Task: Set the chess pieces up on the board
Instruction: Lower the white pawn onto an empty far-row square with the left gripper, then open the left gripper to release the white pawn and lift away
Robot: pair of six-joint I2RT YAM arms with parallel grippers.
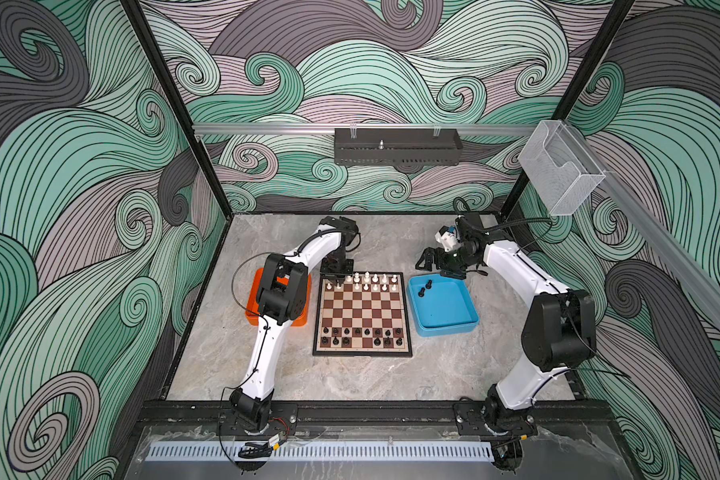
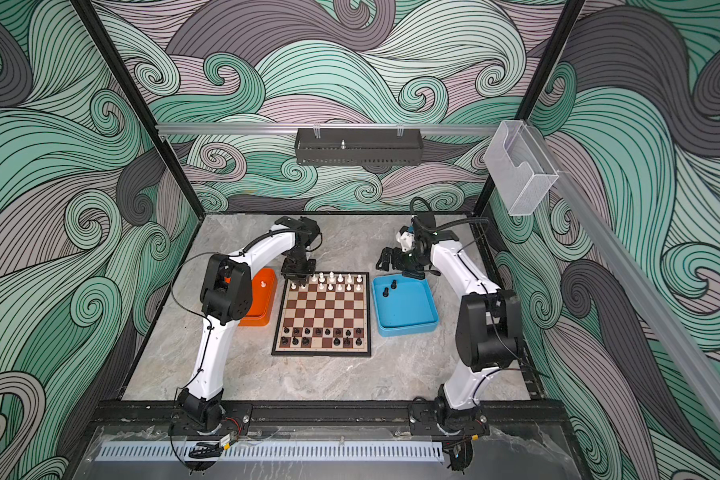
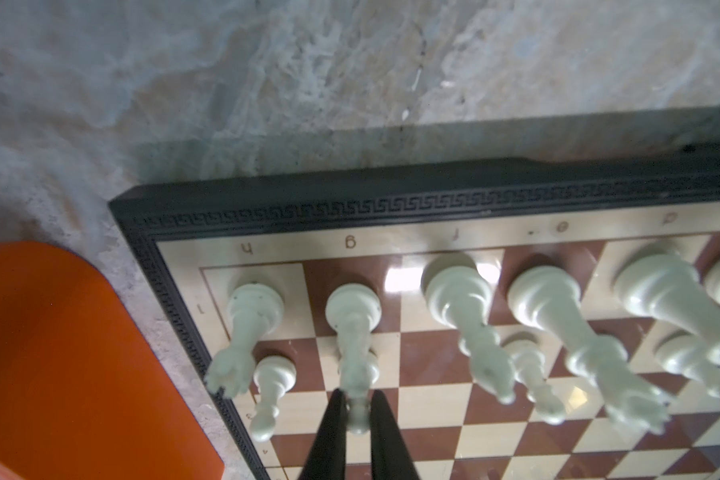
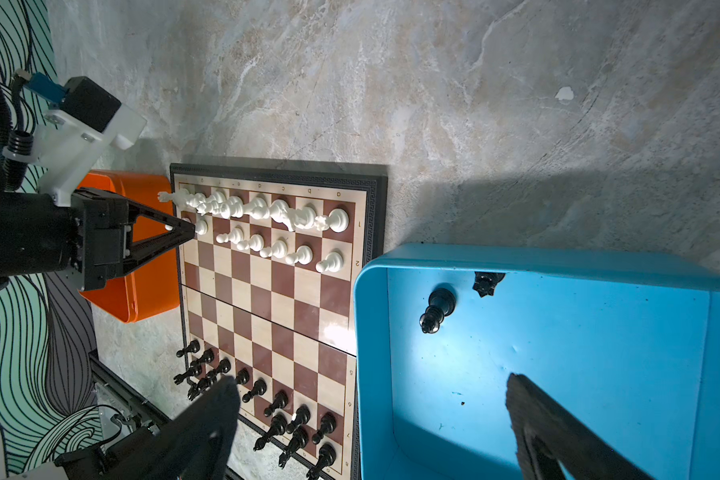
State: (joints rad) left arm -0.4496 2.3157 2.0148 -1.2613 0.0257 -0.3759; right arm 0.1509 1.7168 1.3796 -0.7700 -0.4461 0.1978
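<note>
The board lies mid-table. White chess pieces nearly fill its two far rows and black ones its two near rows. My left gripper hangs over the board's far left corner. In the left wrist view its fingers are shut on the head of a white pawn in the second row, beside the corner pawn. My right gripper stands wide open over the far edge of the blue tray, holding nothing. Two black pieces lie in that tray.
An orange tray sits left of the board under the left arm, with one white piece in it. The blue tray's wall nearly touches the board's right edge. Bare marble table runs in front of the board.
</note>
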